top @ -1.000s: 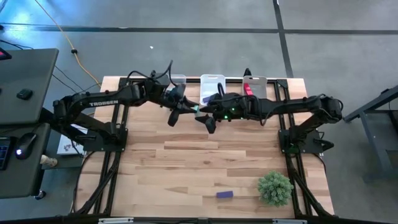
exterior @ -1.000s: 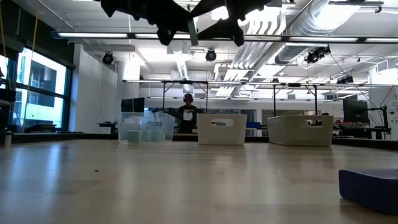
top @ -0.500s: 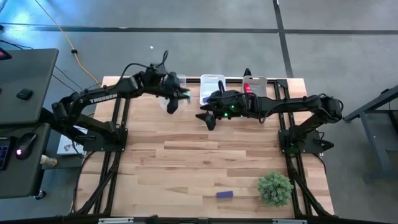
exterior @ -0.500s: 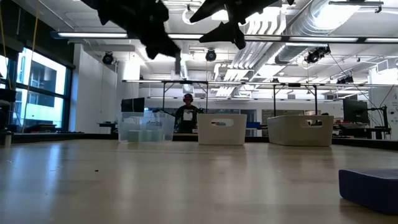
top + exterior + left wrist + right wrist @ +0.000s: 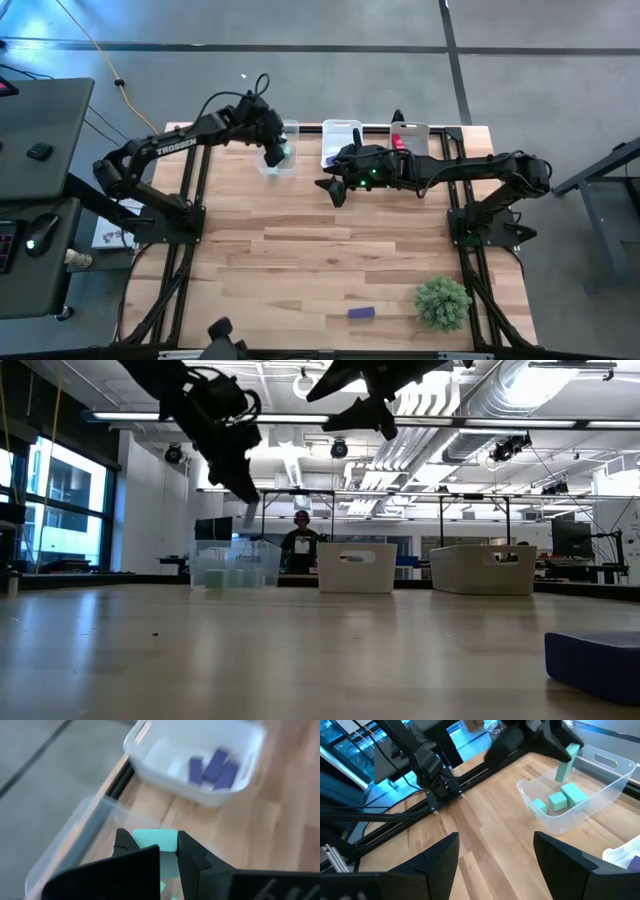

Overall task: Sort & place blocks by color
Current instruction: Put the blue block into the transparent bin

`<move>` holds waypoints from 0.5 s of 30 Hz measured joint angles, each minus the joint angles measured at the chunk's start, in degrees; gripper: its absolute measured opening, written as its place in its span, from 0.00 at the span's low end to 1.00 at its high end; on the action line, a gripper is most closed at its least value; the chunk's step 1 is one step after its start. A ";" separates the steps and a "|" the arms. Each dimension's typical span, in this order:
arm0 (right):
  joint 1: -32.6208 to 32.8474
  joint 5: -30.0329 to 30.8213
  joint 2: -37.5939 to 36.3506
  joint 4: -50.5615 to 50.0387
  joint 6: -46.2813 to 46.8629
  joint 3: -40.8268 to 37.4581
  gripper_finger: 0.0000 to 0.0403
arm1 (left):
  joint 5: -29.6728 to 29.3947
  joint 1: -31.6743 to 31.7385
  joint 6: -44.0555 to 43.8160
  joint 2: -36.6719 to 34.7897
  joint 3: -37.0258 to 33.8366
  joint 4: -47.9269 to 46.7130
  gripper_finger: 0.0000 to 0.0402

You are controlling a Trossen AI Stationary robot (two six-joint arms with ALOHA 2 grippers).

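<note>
My left gripper (image 5: pixel 277 154) hangs over the clear bin (image 5: pixel 284 147) at the table's far edge, shut on a teal block (image 5: pixel 155 841). The right wrist view shows that teal block (image 5: pixel 567 758) above several teal blocks (image 5: pixel 559 800) lying in the clear bin (image 5: pixel 600 787). My right gripper (image 5: pixel 331 190) hovers open above the table, near the middle white bin (image 5: pixel 342 140). That white bin (image 5: pixel 150 755) holds purple blocks (image 5: pixel 214 767). One purple block (image 5: pixel 361 313) lies flat near the table's near edge. My left gripper pinches the teal block (image 5: pixel 150 839) between its two fingers, which come from above and slant down. The block's end sticks out past the fingertips (image 5: pixel 559 747). It is lifted clear, hanging over the clear bin's opening.
A third white bin (image 5: pixel 410 135) with red pieces stands right of the middle one. A fuzzy green plant ball (image 5: pixel 442 301) sits near the table's near right corner. The purple block (image 5: pixel 596 662) shows close in the low view. A person (image 5: pixel 301 545) stands far behind the table.
My left gripper has moved from beside the right gripper toward the table's far left, carrying the teal block over the clear bin, and has come lower in the low view. My right gripper has stayed about where it was.
</note>
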 joint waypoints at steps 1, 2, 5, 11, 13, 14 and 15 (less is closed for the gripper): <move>0.00 0.03 0.00 -0.01 0.03 -0.01 0.61 | -0.85 0.25 -0.59 0.67 0.00 -0.60 0.00; 0.00 0.05 0.00 -0.01 0.09 -0.02 0.61 | -1.59 0.50 -1.01 1.25 0.00 -1.29 0.00; 0.00 0.09 0.02 -0.07 1.16 -0.02 0.61 | -2.69 0.79 -3.09 2.99 0.00 -2.78 0.00; 0.00 0.07 0.04 -0.09 1.38 -0.03 0.61 | -5.07 0.82 -5.63 6.51 0.00 -5.15 0.00; 0.00 0.04 0.04 -0.12 1.40 -0.04 0.61 | -5.07 0.80 -6.67 7.46 0.00 -5.41 0.00; 0.00 0.04 0.04 -0.22 1.40 -0.04 0.61 | -5.05 0.80 -6.87 7.88 0.01 -5.19 0.00; 0.00 -0.15 0.04 -0.41 1.40 -0.04 0.61 | -4.99 0.80 -7.30 8.35 0.02 -5.20 0.00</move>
